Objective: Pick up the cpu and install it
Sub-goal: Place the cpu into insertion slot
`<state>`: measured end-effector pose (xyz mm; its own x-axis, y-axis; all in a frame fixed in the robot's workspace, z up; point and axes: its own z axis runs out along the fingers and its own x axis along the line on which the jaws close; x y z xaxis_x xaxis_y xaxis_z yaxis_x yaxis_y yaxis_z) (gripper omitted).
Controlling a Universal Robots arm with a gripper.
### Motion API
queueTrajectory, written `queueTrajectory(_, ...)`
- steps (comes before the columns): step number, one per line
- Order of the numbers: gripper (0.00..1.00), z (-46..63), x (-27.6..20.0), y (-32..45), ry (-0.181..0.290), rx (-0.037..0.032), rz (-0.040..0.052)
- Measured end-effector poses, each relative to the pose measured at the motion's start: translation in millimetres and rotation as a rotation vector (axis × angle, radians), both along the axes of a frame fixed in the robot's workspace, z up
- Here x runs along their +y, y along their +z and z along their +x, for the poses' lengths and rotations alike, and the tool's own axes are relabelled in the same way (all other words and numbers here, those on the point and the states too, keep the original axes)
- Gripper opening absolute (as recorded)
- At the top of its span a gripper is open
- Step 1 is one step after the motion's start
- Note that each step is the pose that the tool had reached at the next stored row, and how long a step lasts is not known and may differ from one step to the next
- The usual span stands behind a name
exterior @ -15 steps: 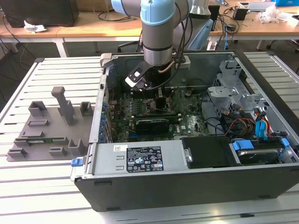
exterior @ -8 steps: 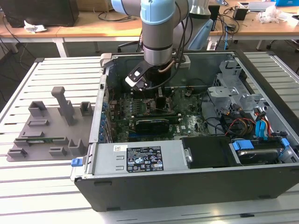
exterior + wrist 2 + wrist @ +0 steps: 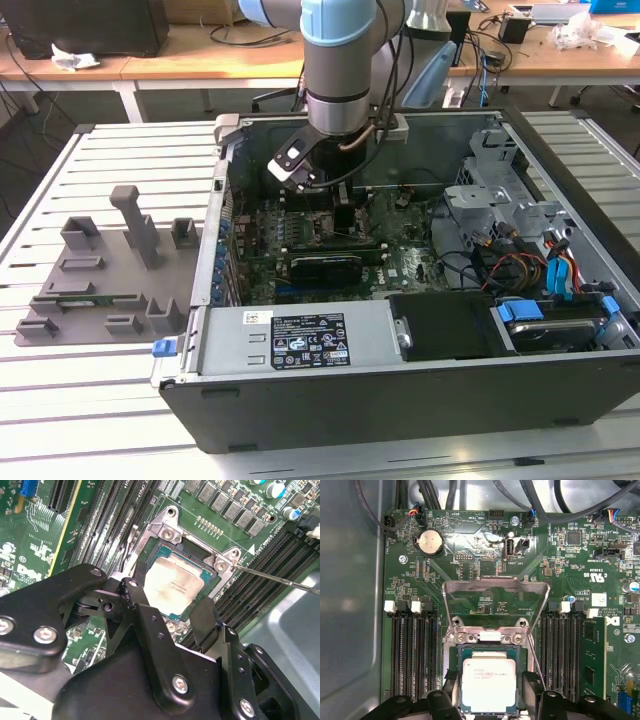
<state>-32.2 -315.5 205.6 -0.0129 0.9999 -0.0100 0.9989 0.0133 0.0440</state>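
Well, at the exterior view's left grey fixture blocks (image 3: 110, 270) stand on the bench (image 3: 100, 420), beside the open computer case (image 3: 400, 410). In the first wrist view the gripper (image 3: 490, 692) is released, one finger just off each side of the cpu (image 3: 489, 680), which lies flat in the motherboard socket (image 3: 460, 655). Judge it light, stiff, thin and fragile: you take it by opposite edges, level, since the metal top looks slick.
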Motion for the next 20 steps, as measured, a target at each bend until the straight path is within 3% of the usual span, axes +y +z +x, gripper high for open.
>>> queueTrajectory(11,0.6,0.0,0.0,3.2,0.0,0.0002,0.0018)
queueTrajectory(12,0.54,0.0,0.0,3.2,0.0,0.0002,0.0022)
queueTrajectory(15,0.47,0.0,0.0,3.2,0.0,0.0002,0.0031)
queueTrajectory(18,0.29,0.0,0.0,3.2,0.0,0.0002,0.0041)
queueTrajectory(19,0.29,0.0,0.0,3.2,0.0,0.0002,0.0045)
queueTrajectory(20,0.23,0.0,0.0,3.1,0.0,0.0002,0.0049)
